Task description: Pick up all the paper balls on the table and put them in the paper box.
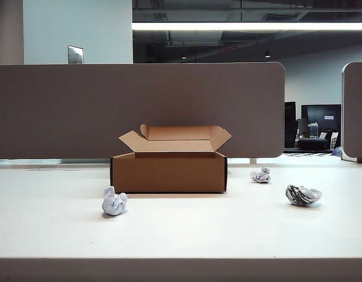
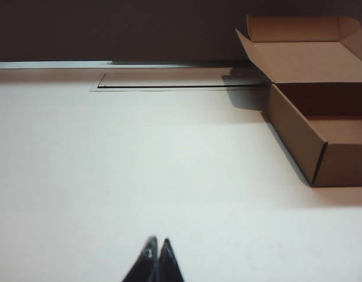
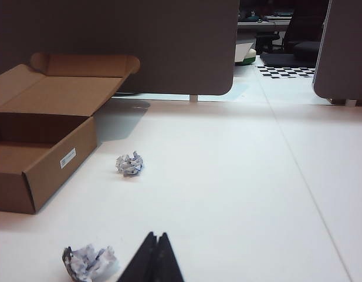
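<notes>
Currently on the table [image 1: 181,235]: one paper box [image 1: 169,171], brown cardboard, standing open at the middle with its four flaps spread, the rear flap curling up against the grey-brown divider panel [image 1: 134,106] behind it; nothing can be seen inside it from these angles. Paper balls, three in number — one whitish-grey ball [image 1: 114,202] on the bare tabletop in front of the box's left corner, near it but apart; a second small whitish ball [image 1: 261,175] just off the box's right side, also apart; a third, flatter ball with dark print [image 1: 303,195] further right and nearer the camera, well clear of the box. All three lie on the table, none in the box. Left gripper [image 2: 155,258]: dark fingertips pressed together, holding nothing, hovering over empty white surface with the box off to one side. Right gripper [image 3: 154,255]: jaws likewise closed and empty, the printed ball [image 3: 90,262] lying close beside its tips without touching, the small whitish ball [image 3: 129,164] beyond it, the box [image 3: 46,147] alongside.
</notes>
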Controlling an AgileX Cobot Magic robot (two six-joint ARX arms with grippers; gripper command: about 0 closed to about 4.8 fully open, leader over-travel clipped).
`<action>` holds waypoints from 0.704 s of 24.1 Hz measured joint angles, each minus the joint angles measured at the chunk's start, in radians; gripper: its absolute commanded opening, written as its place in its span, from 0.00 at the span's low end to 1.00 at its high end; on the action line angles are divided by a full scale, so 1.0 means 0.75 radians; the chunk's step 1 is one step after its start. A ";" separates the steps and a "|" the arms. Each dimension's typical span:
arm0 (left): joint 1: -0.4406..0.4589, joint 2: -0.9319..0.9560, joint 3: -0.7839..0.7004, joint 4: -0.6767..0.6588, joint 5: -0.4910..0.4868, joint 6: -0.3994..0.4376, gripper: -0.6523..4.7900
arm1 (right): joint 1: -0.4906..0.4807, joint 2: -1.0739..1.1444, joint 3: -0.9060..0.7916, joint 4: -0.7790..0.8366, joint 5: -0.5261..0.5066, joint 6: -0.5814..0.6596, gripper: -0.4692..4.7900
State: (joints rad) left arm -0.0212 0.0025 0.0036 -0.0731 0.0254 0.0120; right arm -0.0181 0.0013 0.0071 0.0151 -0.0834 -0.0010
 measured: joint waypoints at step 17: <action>0.000 0.004 0.094 0.002 0.030 -0.054 0.11 | 0.006 0.000 0.024 0.091 0.236 0.030 0.07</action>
State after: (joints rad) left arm -0.0212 0.0051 0.0738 -0.0719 0.0475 -0.0288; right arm -0.0139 0.0013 0.0250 0.0830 0.0937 0.0212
